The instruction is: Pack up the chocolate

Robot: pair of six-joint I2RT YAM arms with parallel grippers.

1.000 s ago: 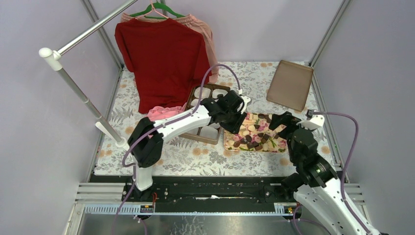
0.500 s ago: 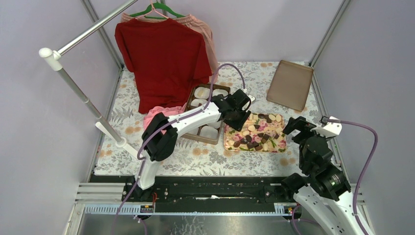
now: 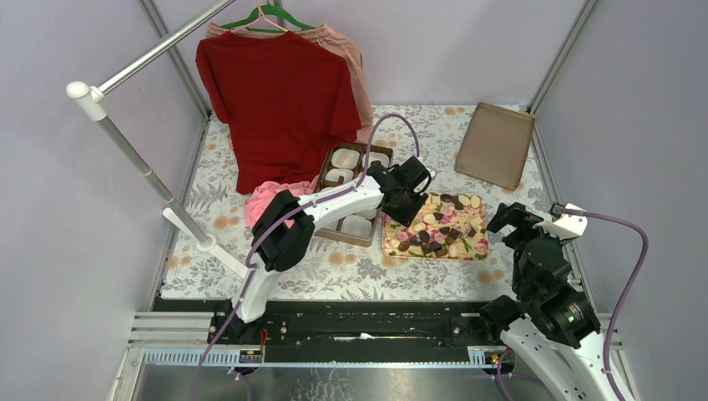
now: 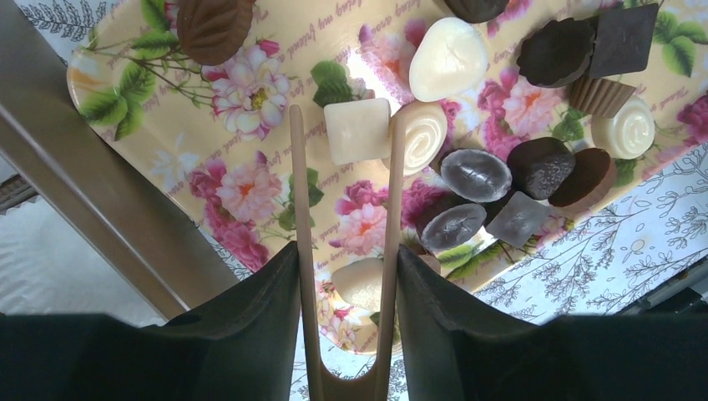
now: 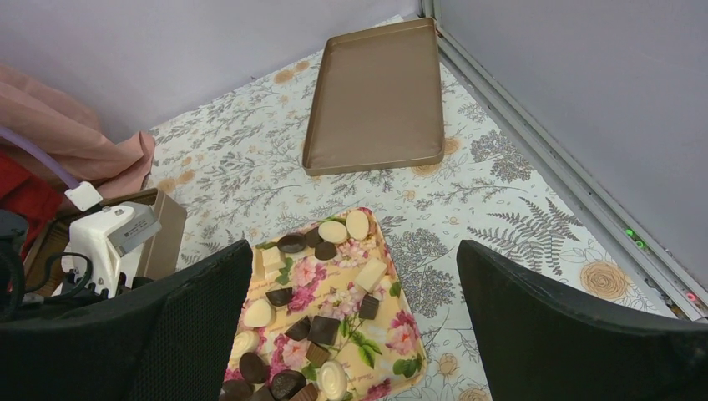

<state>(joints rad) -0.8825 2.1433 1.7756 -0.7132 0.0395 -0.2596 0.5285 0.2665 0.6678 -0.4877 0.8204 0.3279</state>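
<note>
Many dark and pale chocolates (image 3: 438, 232) lie on the flower-patterned tray (image 3: 386, 244). My left gripper (image 3: 406, 197) hangs over the tray's left end, shut on wooden tongs (image 4: 301, 251). In the left wrist view my left gripper (image 4: 346, 263) holds the tongs with the tips slightly apart on either side of a square white chocolate (image 4: 356, 129), beside a round white one (image 4: 424, 134). My right gripper (image 3: 514, 219) is open and empty, just right of the tray. The right wrist view shows my right gripper (image 5: 351, 276) facing the tray (image 5: 401, 330) and its chocolates (image 5: 320, 327).
A brown box (image 3: 354, 230) with white paper cups (image 3: 341, 158) stands left of the tray. A flat brown lid (image 3: 495, 144) lies at the back right. A red shirt (image 3: 280, 100) hangs from a rack; its slanted pole (image 3: 138, 159) crosses the left side.
My right gripper has pulled back to the right, off the tray. My left gripper with the tongs has come down over the tray's left end.
</note>
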